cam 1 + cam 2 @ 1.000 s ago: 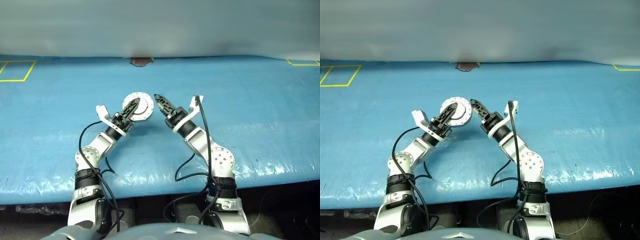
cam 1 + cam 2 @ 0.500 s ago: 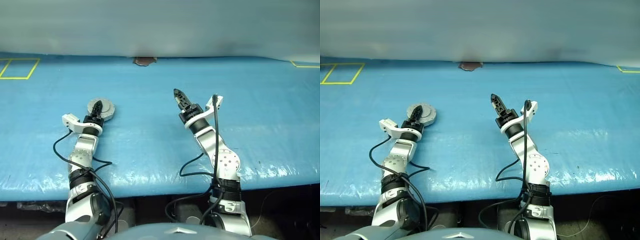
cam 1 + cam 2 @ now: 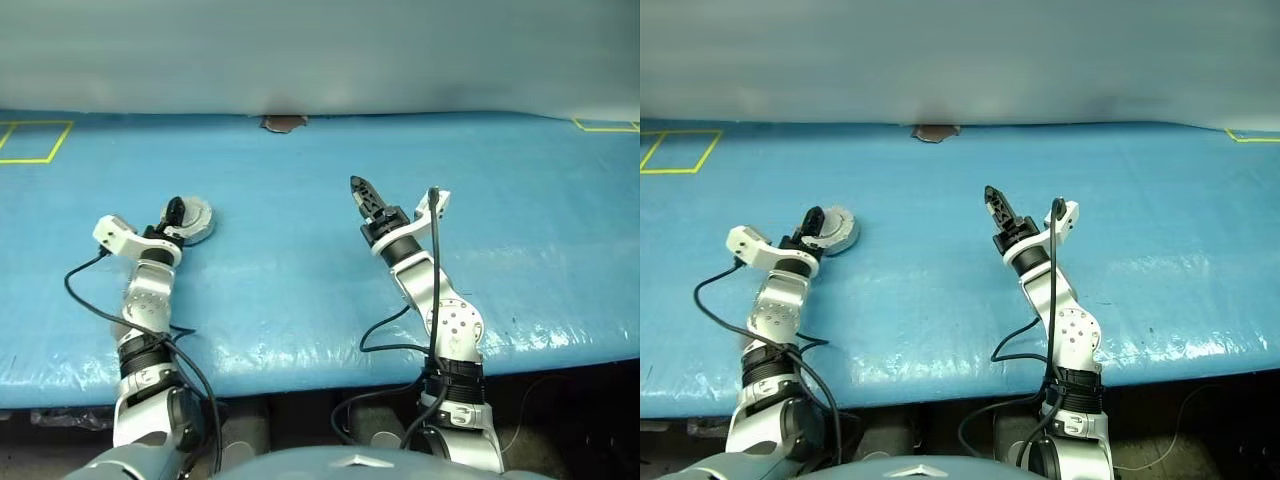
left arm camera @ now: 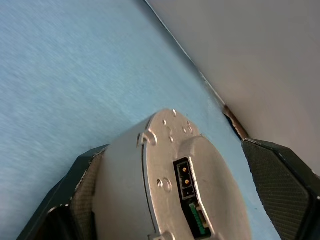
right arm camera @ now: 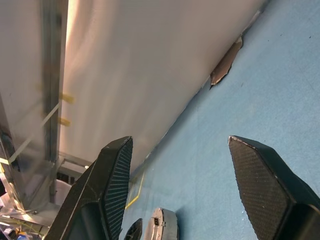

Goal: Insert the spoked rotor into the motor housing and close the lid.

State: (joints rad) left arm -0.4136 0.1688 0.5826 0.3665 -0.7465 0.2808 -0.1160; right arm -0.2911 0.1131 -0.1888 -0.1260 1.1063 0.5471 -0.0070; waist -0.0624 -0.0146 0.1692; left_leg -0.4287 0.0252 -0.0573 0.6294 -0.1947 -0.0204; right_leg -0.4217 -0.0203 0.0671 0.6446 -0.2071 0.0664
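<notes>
- Your left gripper is over the left part of the bench, about midway between its near and far edges and well in from the left end.
- The motor housing sits between this gripper's two black fingers, so that is where your task piece is now.
- In the left wrist view the jaws stand wide. One finger is right against the housing's round grey side, and the other finger is well apart from it with blue bench showing in the gap. It is not clamped.
- The face of the housing turned towards that wrist is flat silver metal with small screw holes, a black socket and a green connector strip at its rim.
- From the head views the housing looks tilted rather than flat. You cannot tell how much of it rests on the bench.
- Your right gripper is near the middle of the bench, raised off the blue surface and pointing towards the far edge, well apart from the housing.
- Its fingers are spread with nothing between them.
- Low in the right wrist view the housing shows small, just beside a tip of the left gripper.
- A brown torn patch sits at the middle of the bench's far edge.
- Yellow tape outlines mark the far left and far right corners.
</notes>
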